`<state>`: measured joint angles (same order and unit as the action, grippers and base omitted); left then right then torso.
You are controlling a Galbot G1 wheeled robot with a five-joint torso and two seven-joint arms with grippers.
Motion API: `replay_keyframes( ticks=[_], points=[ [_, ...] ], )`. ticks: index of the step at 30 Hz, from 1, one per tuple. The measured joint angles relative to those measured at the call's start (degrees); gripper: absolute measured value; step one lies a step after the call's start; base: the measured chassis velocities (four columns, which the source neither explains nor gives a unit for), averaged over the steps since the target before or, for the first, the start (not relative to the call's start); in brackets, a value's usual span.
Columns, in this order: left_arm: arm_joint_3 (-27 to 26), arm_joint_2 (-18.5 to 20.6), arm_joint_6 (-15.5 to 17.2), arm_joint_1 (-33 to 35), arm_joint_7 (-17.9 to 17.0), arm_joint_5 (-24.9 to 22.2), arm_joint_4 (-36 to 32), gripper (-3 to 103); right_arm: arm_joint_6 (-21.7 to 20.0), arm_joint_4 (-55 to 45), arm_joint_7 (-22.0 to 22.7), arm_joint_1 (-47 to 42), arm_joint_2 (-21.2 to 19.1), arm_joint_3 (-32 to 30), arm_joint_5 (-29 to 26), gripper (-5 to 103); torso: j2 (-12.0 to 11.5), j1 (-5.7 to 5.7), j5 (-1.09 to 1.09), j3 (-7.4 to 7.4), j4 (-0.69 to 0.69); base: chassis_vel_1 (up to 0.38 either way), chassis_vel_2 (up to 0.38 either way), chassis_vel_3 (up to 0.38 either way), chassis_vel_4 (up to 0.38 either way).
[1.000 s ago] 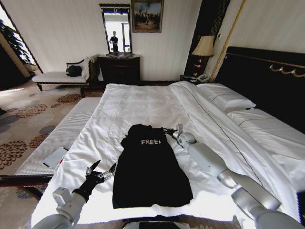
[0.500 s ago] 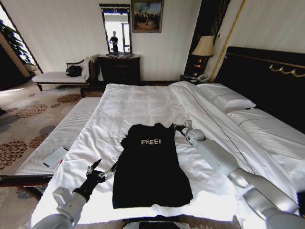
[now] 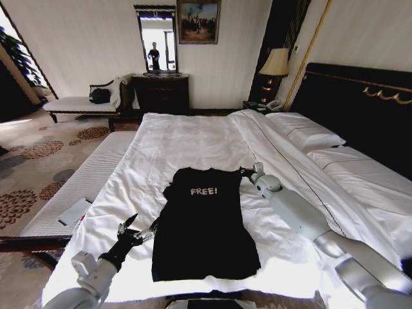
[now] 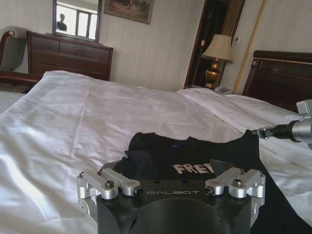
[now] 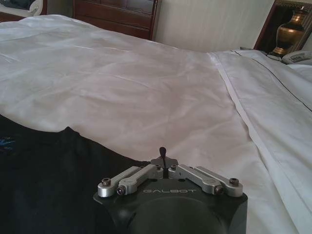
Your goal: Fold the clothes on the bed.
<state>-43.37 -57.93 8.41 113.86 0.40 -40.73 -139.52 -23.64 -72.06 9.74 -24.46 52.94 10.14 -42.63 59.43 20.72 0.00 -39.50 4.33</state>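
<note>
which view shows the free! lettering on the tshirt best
The head view: the whole black T-shirt lies flat with FREE! fully readable. The left wrist view cuts the lettering off behind the left gripper; the right wrist view catches plain black fabric.

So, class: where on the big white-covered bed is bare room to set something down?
Bare white duvet lies beyond the black short-sleeved T-shirt, toward the dark dresser. It is crowded beside the shirt: left pincer by its hem side, right pincer at its shoulder.

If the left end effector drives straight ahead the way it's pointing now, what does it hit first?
Probably the T-shirt: the left end effector, open, hovers beside its left edge, pointing over the shirt toward the right end effector. Its height above the fabric is unclear, so it may skim over.
</note>
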Motion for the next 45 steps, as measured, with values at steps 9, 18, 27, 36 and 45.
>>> replay_keyframes(
  ticks=[9, 18, 27, 36, 45],
  points=[
    [-0.2, -0.3, -0.1, 0.2, 0.0, 0.0, 0.1, 100, 1.5, 4.0, -1.3, -0.8, 2.4, 1.1, 2.8, 0, 0.0, 0.00, 0.01, 0.00, 0.00, 0.000, 0.000, 0.000, 0.000],
    [-1.0, -0.3, -0.1, 0.5, 0.0, -0.4, -0.1, 100, 4.0, 4.4, -2.5, -1.2, 4.1, 2.2, 4.3, 0, 0.0, 0.00, 0.01, 0.00, 0.02, 0.000, 0.000, 0.000, 0.000],
    [-0.7, -0.3, -0.1, 0.2, 0.0, -0.5, 0.3, 100, 5.0, -2.8, -2.0, -2.3, 4.9, 4.6, 4.8, 0, 0.0, 0.00, -0.02, 0.00, -0.01, 0.000, 0.000, 0.000, 0.000],
    [-1.0, -0.3, -0.1, 0.3, 0.0, -0.9, 0.5, 100, 10.9, 0.5, -4.2, -4.0, 8.6, 9.5, 10.0, 0, 0.0, 0.00, 0.00, 0.00, -0.02, 0.000, 0.000, 0.000, 0.000],
    [-0.7, -0.2, -0.1, -0.3, 0.0, -1.1, 1.1, 100, 12.7, -4.9, -4.7, -6.4, 6.4, 8.6, 8.0, 23, 0.0, 0.00, 0.00, -0.01, 0.01, 0.000, 0.000, 0.000, 0.000]
  ],
)
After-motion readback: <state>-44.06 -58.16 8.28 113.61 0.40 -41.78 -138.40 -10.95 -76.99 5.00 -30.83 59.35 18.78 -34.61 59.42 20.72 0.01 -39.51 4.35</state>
